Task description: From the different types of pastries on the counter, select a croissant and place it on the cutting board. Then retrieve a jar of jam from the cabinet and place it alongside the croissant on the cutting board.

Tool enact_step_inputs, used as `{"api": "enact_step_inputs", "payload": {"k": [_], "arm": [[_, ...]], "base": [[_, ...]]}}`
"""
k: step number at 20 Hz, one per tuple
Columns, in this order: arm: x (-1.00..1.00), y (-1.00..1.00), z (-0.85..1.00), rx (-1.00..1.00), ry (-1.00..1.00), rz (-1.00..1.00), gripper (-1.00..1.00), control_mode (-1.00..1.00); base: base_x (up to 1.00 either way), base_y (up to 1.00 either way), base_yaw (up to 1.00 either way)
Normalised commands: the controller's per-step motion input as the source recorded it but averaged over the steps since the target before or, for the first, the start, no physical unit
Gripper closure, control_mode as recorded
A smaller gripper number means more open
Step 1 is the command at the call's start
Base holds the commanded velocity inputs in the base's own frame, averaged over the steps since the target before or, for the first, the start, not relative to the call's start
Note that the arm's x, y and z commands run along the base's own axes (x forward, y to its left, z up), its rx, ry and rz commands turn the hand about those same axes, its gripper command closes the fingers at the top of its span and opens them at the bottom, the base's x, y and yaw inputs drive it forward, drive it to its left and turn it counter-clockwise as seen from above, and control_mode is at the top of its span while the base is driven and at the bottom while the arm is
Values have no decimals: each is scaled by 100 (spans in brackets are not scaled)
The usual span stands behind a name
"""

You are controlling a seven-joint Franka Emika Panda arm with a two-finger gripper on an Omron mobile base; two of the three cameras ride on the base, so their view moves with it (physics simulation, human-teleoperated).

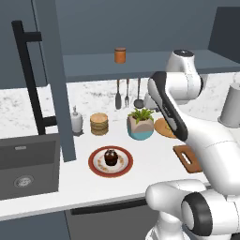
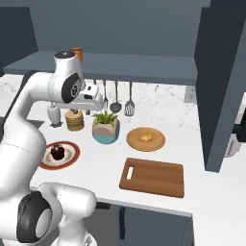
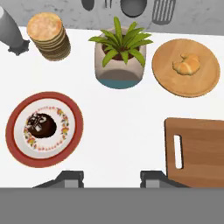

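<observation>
Croissant [image 3: 187, 64] lumpy, golden, on round wooden plate [image 3: 166, 78].

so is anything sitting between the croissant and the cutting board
Nothing visible. The croissant lies on the round wooden plate, and only bare counter separates that plate from the cutting board. The potted plant stands off to the side.

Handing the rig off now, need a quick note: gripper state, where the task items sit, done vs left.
Gripper: open, empty, high over the counter, looking down.
Croissant: on the round wooden plate, beside the potted plant. Not picked yet.
Cutting board: bare, at the counter's front edge near the plate.
Jam jar: on the open cabinet shelf.
Cupcake and cake stack: leave alone.
Done: nothing. Left: croissant to board, then jar beside it.
</observation>
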Motion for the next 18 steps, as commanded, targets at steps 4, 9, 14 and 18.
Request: {"api": "enact_step_inputs", "payload": {"k": [4,9,14,18], "arm": [[0,-52,-9,0,2,-4,-100,-100],[6,-100,-27,19,1,-10,-100,-100],[57,-100,-27,7,12,-15,-100,-100],[97,-91,-33,-28,21,-14,-100,-100]], "base": [[0,0,0],[0,0,0],[0,0,0],[0,0,0]]}}
